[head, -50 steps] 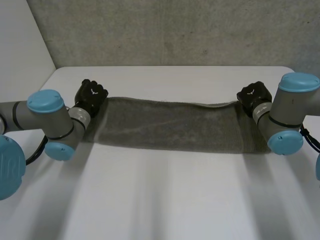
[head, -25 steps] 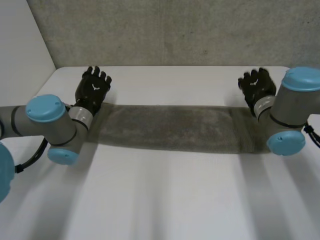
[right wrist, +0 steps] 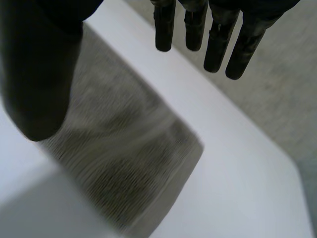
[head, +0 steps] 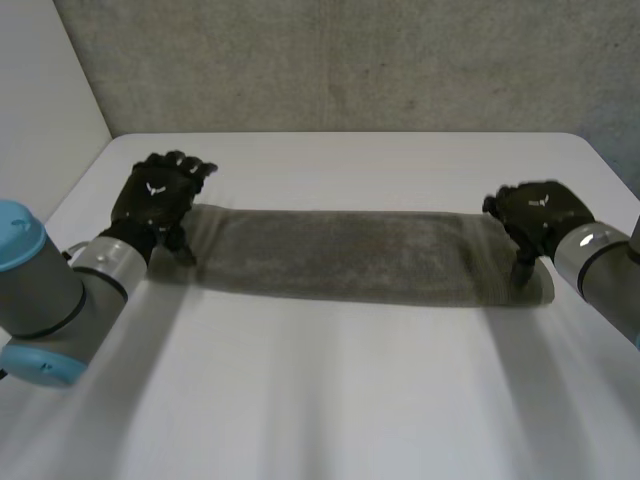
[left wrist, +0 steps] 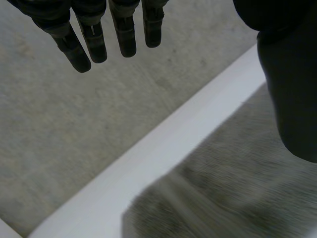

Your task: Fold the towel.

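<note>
A grey towel (head: 345, 255) lies flat across the white table (head: 330, 390) as a long folded strip. My left hand (head: 157, 195) hovers over the strip's left end, open, fingers (left wrist: 99, 42) straight and holding nothing; the towel's end (left wrist: 228, 193) lies below its palm. At the strip's right end my right hand (head: 538, 215) is open too, fingers (right wrist: 218, 47) straight, with the towel's corner (right wrist: 133, 153) beneath it and no cloth between thumb and fingers.
A grey concrete wall (head: 340, 60) stands behind the table's far edge. The table's near half (head: 320, 410) is bare white surface. My two arms (head: 50, 290) come in from the left and right sides.
Both hands have opened and let go of the towel's far edge, then drawn back toward me over the strip's ends. The towel now lies flat as a folded strip.
</note>
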Available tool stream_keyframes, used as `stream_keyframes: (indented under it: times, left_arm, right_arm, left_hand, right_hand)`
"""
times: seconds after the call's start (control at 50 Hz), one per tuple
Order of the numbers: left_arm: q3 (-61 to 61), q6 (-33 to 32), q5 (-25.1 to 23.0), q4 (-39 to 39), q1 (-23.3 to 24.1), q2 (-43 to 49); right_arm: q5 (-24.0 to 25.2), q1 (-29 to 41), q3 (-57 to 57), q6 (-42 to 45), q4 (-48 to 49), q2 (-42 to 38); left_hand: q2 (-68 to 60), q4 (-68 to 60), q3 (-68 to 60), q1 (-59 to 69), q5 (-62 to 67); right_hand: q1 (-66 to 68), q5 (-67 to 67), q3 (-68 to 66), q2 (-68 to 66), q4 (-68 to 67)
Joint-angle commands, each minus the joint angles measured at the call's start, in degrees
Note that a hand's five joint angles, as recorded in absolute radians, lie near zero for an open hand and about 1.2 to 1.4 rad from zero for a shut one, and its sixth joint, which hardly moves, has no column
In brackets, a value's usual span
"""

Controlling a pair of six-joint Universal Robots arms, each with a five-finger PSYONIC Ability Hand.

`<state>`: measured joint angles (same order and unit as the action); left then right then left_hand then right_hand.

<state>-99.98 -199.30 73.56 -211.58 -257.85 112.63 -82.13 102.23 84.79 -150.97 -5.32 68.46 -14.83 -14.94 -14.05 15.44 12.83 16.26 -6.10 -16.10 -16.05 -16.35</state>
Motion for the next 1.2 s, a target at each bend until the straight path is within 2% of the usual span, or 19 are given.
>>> stream_keyframes:
  times: [0.02, 0.12, 0.16, 0.28, 0.3, 0.32, 0.34, 0.36, 0.5, 0.6, 0.64, 0.72, 0.76, 0.8, 0.82, 0.86, 0.94, 1.02, 1.2]
  left_arm:
    - [-3.91, -0.03, -1.23, 1.44, -0.29, -1.45]
    - [-4.0, -0.03, -1.23, 1.44, -0.29, -1.36]
    - [-4.0, -0.03, -1.23, 1.44, -0.46, -1.36]
    - [-4.0, -0.03, -1.23, 1.44, -0.46, -1.36]
    - [-4.0, -0.03, -1.23, 1.44, -0.46, -1.36]
    - [-4.0, -0.03, -1.23, 1.44, -0.46, -1.36]
    - [-4.0, -0.03, -1.23, 1.44, -0.46, -1.36]
    - [-4.08, -0.03, -1.23, 1.44, -0.37, -1.36]
    - [-4.44, -0.03, -1.23, 1.44, -0.37, -1.54]
    - [-4.44, -0.03, -0.88, 1.44, -0.46, -2.06]
    - [-4.52, -0.03, -0.79, 1.44, -0.55, -2.68]
    - [-4.7, -0.03, -0.79, 1.44, -0.55, -3.38]
    - [-4.7, -0.03, -0.79, 1.44, -0.64, -3.64]
    - [-4.61, -0.03, -0.79, 1.26, -0.72, -3.91]
    - [-4.61, -0.03, -0.79, 1.26, -0.72, -3.91]
    - [-4.26, -0.03, -0.7, 1.09, -0.72, -4.08]
    - [-4.09, -0.03, -0.61, 1.09, -0.72, -4.08]
    - [-4.0, -0.03, -0.35, 0.91, -0.72, -4.09]
    - [-4.35, -0.03, -0.35, 0.82, -0.29, -3.91]
  right_arm:
    - [1.54, -3.18, 3.01, 0.42, 4.79, -4.3]
    - [1.62, -3.8, 2.48, 1.38, 8.75, -8.87]
    - [1.63, -5.02, 1.78, 2.26, 10.24, -12.19]
    - [1.01, -5.91, 0.11, 4.02, 10.33, -15.19]
    - [0.66, -5.91, -0.41, 4.54, 10.42, -15.72]
    - [0.4, -6.17, -0.85, 4.98, 10.42, -16.16]
    - [0.39, -6.17, -0.86, 4.99, 10.42, -16.16]
    - [0.05, -6.78, -1.29, 5.08, 10.42, -16.42]
    - [-3.82, -9.86, -1.65, 5.78, 12.18, -14.05]
    - [-4.53, -14.08, -3.85, 12.46, 11.21, -10.8]
    - [-5.4, -17.14, -5.68, 20.15, 11.21, -10.54]
    - [-7.25, -17.68, -7.8, 25.55, 11.21, -10.45]
    - [-7.87, -15.75, -8.68, 25.73, 11.03, -10.19]
    - [-8.4, -6.57, -10.26, 21.02, 12.0, -9.05]
    - [-8.4, -6.52, -10.26, 20.98, 12.0, -9.04]
    - [-8.39, 1.79, -10.79, 15.12, 13.92, -5.63]
    - [-8.05, 9.7, -10.79, 12.12, 18.04, -4.56]
    - [-6.29, 22.27, -11.49, 14.64, 23.94, -7.88]
    - [-4.26, 30.66, -14.22, 24.32, 23.87, -20.03]
  left_hand:
    - [3.61, 3.71, 2.83, -4.22, -11.61]
    - [3.61, 3.71, 2.83, -4.22, -11.61]
    - [3.78, 3.88, 3.0, -4.39, -11.78]
    - [3.94, 4.05, 3.17, -4.55, -11.94]
    - [3.94, 4.05, 3.17, -4.55, -11.94]
    - [3.94, 4.05, 3.17, -4.55, -11.94]
    - [3.94, 4.05, 3.17, -4.55, -11.94]
    - [3.94, 4.05, 3.17, -4.55, -11.94]
    - [4.28, 4.39, 3.5, -4.89, -12.28]
    - [4.45, 4.55, 3.67, -5.06, -12.45]
    - [4.45, 4.55, 3.67, -5.06, -12.45]
    - [4.45, 4.55, 3.67, -5.06, -12.45]
    - [4.45, 4.55, 3.67, -5.06, -12.45]
    - [4.45, 4.55, 3.67, -5.06, -12.45]
    - [4.45, 4.55, 3.67, -5.06, -12.45]
    - [4.45, 4.56, 3.67, -5.06, -12.45]
    - [4.45, 4.55, 3.67, -5.06, -12.45]
    - [4.45, 4.55, 3.67, -5.06, -12.45]
    - [4.62, 4.72, 3.84, -5.23, -12.62]
  right_hand:
    - [6.44, -6.6, -6.6, -6.65, -6.35]
    - [8.46, -8.62, -8.62, -8.67, -8.37]
    - [16.85, -17.0, -17.01, -17.05, -16.76]
    - [24.11, -24.26, -24.27, -24.31, -24.01]
    - [31.1, -31.25, -31.26, -31.31, -31.01]
    - [47.16, -47.31, -47.32, -47.36, -47.07]
    - [47.32, -47.47, -47.48, -47.52, -47.23]
    - [63.58, -63.73, -63.74, -63.79, -63.49]
    - [63.74, -63.9, -63.9, -63.95, -63.65]
    - [63.74, -63.9, -63.9, -63.95, -63.65]
    - [63.74, -63.9, -63.9, -63.95, -63.65]
    - [63.74, -63.9, -63.9, -63.95, -63.65]
    - [63.74, -63.9, -63.9, -63.95, -63.65]
    - [63.74, -63.9, -63.9, -63.95, -63.65]
    - [63.74, -63.9, -63.9, -63.95, -63.65]
    - [63.74, -63.9, -63.9, -63.95, -63.65]
    - [63.74, -63.9, -63.9, -63.95, -63.65]
    - [63.74, -63.9, -63.9, -63.95, -63.65]
    - [63.74, -63.9, -63.9, -63.95, -63.65]
